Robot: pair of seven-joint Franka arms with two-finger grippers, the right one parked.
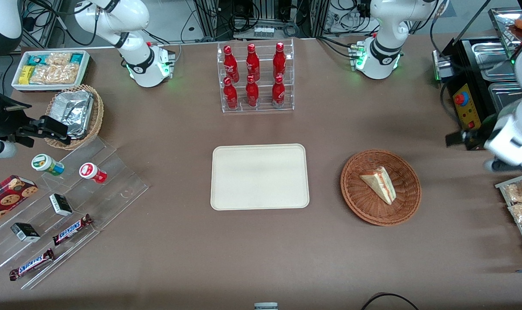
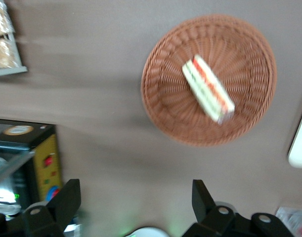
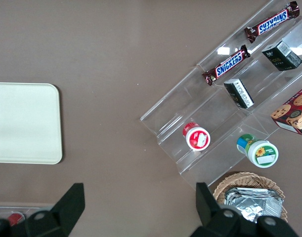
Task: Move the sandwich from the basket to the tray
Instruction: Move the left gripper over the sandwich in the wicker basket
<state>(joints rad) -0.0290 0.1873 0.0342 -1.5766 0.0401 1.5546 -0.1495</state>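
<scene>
We see the left arm's gripper (image 2: 136, 197) hanging in the air above bare brown tabletop (image 1: 261, 258), with its two black fingers (image 2: 202, 195) spread wide apart and nothing between them. In the front view the gripper (image 1: 463, 138) sits at the working arm's end of the table, blurred against the black control box (image 1: 469, 103) with its yellow panel.

Below the gripper and off toward the middle of the table lies the round, shallow, reddish-brown woven wicker basket (image 2: 160, 98); the fingers are apart from it, not over its rim. Inside the basket (image 1: 355, 193) rests the small triangular wedge sandwich (image 1: 379, 184) of pale bread, lying on its side near the basket's centre, so the wrist camera shows its red-pink and green filling layers (image 2: 208, 88) as stripes.

Farther from the gripper than the basket, toward the parked arm, the flat cream-white rectangular plastic tray (image 1: 260, 176) lies flat on the table, well apart from the basket; we catch one rounded edge of it (image 2: 300, 143) from the wrist.

Farther from the front camera than the tray stands a clear acrylic rack of six red bottles (image 1: 255, 77). Near the gripper, at the table's edge, a wire rack holds pale snack packets (image 1: 521, 200).
</scene>
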